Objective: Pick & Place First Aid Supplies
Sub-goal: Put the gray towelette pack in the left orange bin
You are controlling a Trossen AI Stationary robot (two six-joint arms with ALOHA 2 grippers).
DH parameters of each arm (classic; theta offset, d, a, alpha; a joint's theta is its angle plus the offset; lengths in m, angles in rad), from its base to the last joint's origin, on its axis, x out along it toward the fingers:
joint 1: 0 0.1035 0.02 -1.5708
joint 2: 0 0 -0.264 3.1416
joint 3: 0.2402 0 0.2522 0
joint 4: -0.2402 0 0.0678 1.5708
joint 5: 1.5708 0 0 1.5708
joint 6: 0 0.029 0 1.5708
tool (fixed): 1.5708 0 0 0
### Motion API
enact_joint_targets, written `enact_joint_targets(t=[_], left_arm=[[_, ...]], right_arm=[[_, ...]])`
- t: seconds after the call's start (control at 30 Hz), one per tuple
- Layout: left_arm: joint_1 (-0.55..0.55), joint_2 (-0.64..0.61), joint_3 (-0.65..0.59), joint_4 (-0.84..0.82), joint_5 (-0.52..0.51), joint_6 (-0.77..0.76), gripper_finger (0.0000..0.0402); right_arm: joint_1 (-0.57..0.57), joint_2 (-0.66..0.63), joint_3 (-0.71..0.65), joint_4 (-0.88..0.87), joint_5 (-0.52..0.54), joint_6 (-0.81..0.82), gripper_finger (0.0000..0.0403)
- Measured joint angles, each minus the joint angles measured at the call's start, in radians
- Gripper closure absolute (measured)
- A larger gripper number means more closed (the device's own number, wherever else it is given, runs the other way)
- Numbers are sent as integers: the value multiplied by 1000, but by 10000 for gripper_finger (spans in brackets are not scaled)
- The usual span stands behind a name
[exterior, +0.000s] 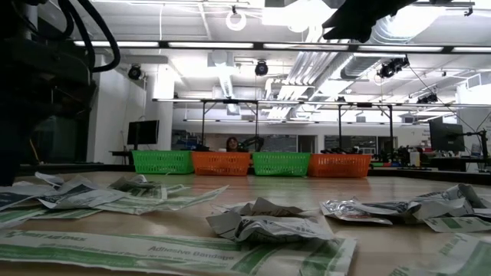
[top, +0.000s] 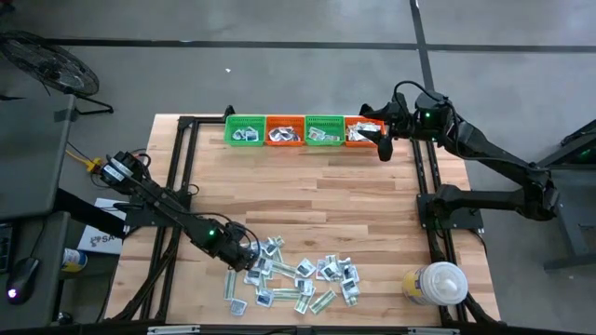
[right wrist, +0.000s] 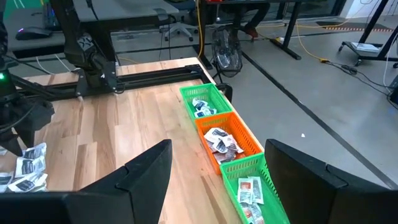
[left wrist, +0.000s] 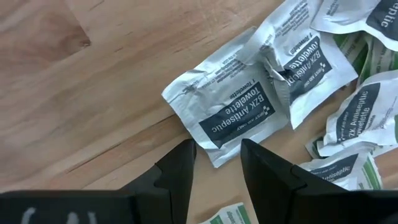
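- 1 packet matters now: the antiseptic towelette packet (left wrist: 227, 109) lies flat on the table (top: 354, 200), just ahead of the left gripper (left wrist: 216, 163), nearest edge about at the fingertips.
- Its long axis runs diagonal to the jaw line, 1 corner pointing back toward the gap between the fingers (left wrist: 177, 171); grip likely needs a small fwd reach, maybe a wrist turn.
- Left gripper: jaws part-open w/ a narrow gap, nothing between them, hovering low at the pile's edge.
- Rest of the first aid supplies (top: 298, 279) spread beyond and to 1 side of that packet, overlapping, some crumpled.
- Left arm is far nearer the pile; right gripper (top: 382, 140) is well apart, up over the end orange basket (top: 358, 133), jaws part-open, empty.
- 4 baskets in a row, green (top: 246, 129), orange (top: 285, 130), green (top: 324, 130), orange, all w/ packets already inside; task looks partway done.
- Materials: packets are thin white foil/paper, creased, w/ dark label blocks; narrow pale-green strips (exterior: 165, 249) lie flatter. Light, floppy, prob. hard to pinch off a flat surface.
- Table is pale wood planks, smooth; baskets are mesh-walled plastic.
- White lidded container (top: 436, 284) stands near the pile, not in the way.
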Motion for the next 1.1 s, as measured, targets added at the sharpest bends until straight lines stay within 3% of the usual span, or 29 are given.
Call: enact_joint_targets(t=[0.17, 0.63, 0.93, 1.1], left_arm=[[6, 46, 1, -8, -12, 1, 282], [4, 84, 6, -89, -64, 52, 395], [2, 77, 7, -106, -139, 103, 401], [10, 49, 53, -261, -298, 124, 401]], right_arm=[[0, 0, 0, -5, 0, 7, 151], [0, 0, 0, -27, 8, 49, 151], [0, 0, 0, -27, 8, 50, 151], [0, 0, 0, -25, 7, 50, 151]])
